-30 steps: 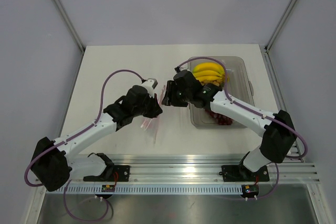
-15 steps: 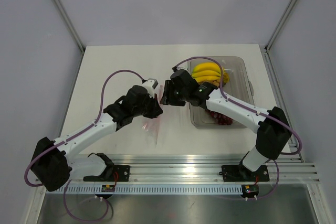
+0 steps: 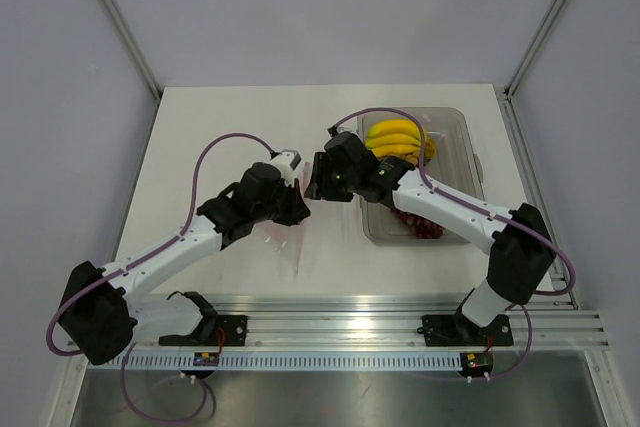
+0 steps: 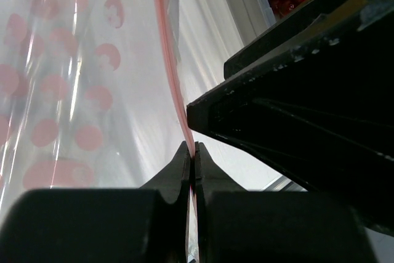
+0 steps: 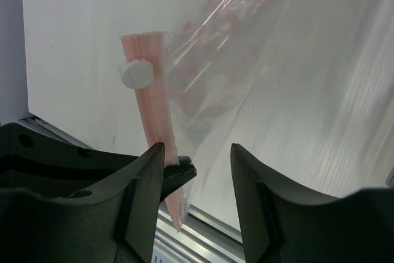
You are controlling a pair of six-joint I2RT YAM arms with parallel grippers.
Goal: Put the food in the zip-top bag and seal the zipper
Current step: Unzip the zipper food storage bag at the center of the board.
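Note:
The zip-top bag [image 3: 288, 239] is clear with pink-red dots and hangs off the table from my left gripper [image 3: 298, 209]. That gripper [image 4: 192, 152] is shut on the zipper [image 4: 173, 81], the pink strip along the bag's edge. My right gripper [image 3: 312, 187] faces it, open. In the right wrist view the right gripper [image 5: 197, 161] straddles the bag [image 5: 246, 60]. The zipper [image 5: 154, 121], with its white slider tab [image 5: 135, 73], runs beside the left-hand finger. Yellow bananas [image 3: 397, 139] and dark red grapes [image 3: 420, 227] lie in the tray.
A rigid clear tray [image 3: 462, 152] stands at the right of the table under my right arm. The aluminium rail [image 3: 340, 319] runs along the near edge. Both wrists sit close together at mid-table.
My right gripper has crept slightly left toward the bag's held edge. The hanging bag has swung a little. My left gripper keeps its pinch on the zipper.

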